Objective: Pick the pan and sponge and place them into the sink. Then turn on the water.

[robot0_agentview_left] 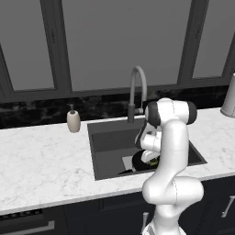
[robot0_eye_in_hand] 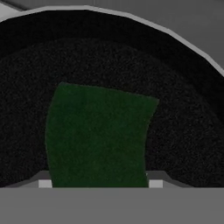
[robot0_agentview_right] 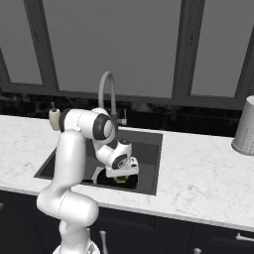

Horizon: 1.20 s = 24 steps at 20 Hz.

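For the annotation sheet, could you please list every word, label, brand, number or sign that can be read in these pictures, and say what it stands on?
None: no readable text in any view.
soap dispenser: plain cream, no label.
faucet: plain grey, no marking.
canister on the counter: no lettering to be made out.
pan and sponge in the sink: bare surfaces, no print.

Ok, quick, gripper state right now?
Gripper: jaws either side of the sponge, low over the pan; gripped or just released, cannot be told.
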### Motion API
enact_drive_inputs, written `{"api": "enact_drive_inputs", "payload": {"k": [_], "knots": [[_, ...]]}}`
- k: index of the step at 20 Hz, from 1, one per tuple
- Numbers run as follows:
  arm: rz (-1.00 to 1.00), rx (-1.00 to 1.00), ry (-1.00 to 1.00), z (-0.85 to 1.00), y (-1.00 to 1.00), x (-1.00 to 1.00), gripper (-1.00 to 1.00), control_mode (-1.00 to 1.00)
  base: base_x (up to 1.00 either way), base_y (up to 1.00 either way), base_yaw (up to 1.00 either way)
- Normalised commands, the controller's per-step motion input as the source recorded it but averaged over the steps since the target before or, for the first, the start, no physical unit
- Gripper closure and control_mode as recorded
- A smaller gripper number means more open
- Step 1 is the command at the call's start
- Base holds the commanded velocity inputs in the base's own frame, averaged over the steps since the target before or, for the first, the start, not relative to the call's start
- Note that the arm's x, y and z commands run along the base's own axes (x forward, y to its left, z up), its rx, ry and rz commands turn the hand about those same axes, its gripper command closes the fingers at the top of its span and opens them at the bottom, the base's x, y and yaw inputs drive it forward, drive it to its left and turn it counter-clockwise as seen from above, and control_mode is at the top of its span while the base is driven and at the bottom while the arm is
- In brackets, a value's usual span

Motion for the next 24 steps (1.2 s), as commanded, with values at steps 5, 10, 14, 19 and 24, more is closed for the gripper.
{"api": "enact_drive_inputs", "payload": {"k": [5,10,14,19,24], "knots": [[0.00,0.00,0.00,0.00,0.00,0.00,-1.00,-1.00,0.00,0.00,0.00],[0.00,0.02,0.00,0.09,0.00,0.00,-1.00,-1.00,0.00,0.00,0.00],[-0.05,0.04,-0.01,0.57,-0.02,-0.05,-1.00,-1.00,0.00,0.00,0.00],[-0.07,0.08,0.00,0.83,-0.10,-0.08,-1.00,-1.00,0.00,0.00,0.00],[-0.12,0.08,0.00,0.87,-0.25,-0.16,-1.00,-1.00,0.00,0.00,0.00]]}}
